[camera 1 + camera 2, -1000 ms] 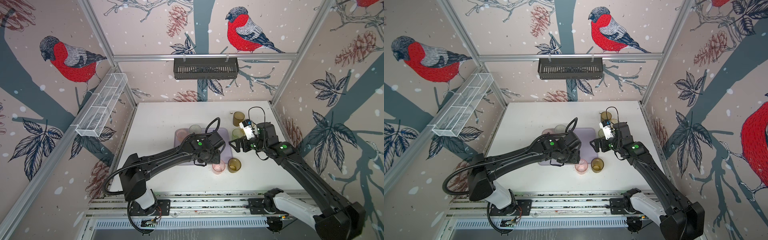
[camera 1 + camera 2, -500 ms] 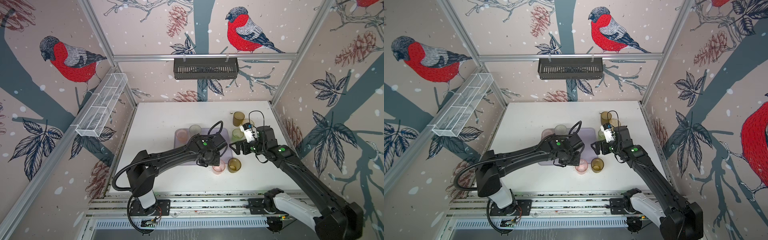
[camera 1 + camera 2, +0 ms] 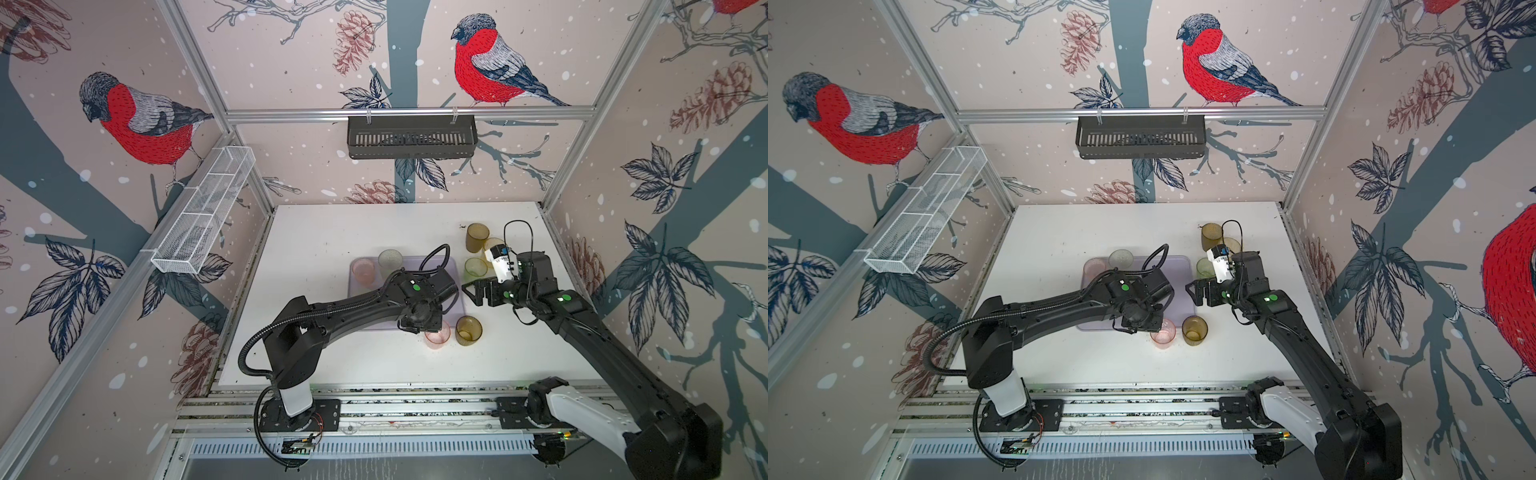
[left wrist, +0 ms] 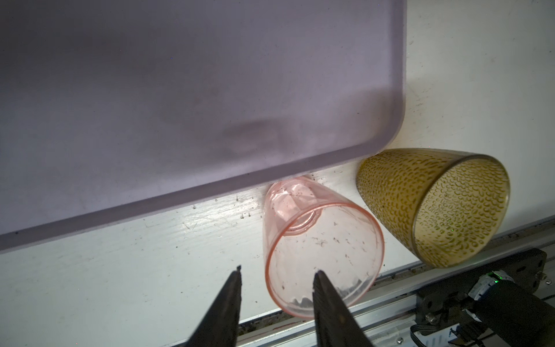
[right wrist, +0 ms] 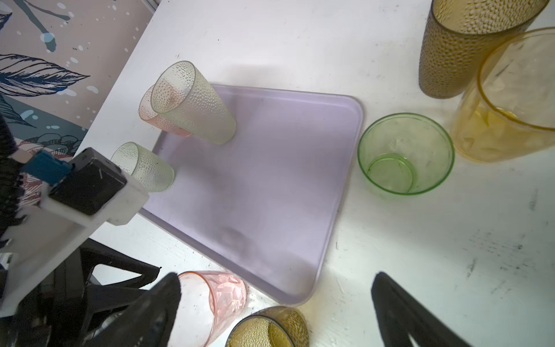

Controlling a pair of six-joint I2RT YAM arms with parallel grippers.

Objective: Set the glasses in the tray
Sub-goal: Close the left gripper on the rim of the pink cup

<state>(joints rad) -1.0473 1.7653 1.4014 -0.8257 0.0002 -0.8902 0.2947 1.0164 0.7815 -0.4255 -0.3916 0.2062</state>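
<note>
The tray [image 5: 270,180] is plain pale lavender. The table [image 5: 420,255] is white with grey scuffs and dark specks. One frosted tumbler [image 5: 192,102] and a second frosted tumbler [image 5: 144,166] are pale green and dimpled. The dimpled pink tumbler [image 5: 146,112] is rosy. The smooth pink tumbler [image 4: 318,240] is clear rose. The olive tumbler [image 4: 435,210] is olive-brown with droplet dimples. The green tumbler [image 5: 405,153] is bright, clear green. The amber tumbler [image 5: 504,114] is yellow-amber. The brown tumbler [image 5: 462,51] is dark olive-brown and dimpled. The walls [image 3: 270,75] are pinkish beige, printed with red-breasted grey bullfinches, brown pine cones, slate-blue branches and white flecks. The slotted basket [image 3: 411,137] is black and the wire mesh basket [image 3: 203,212] white.
</note>
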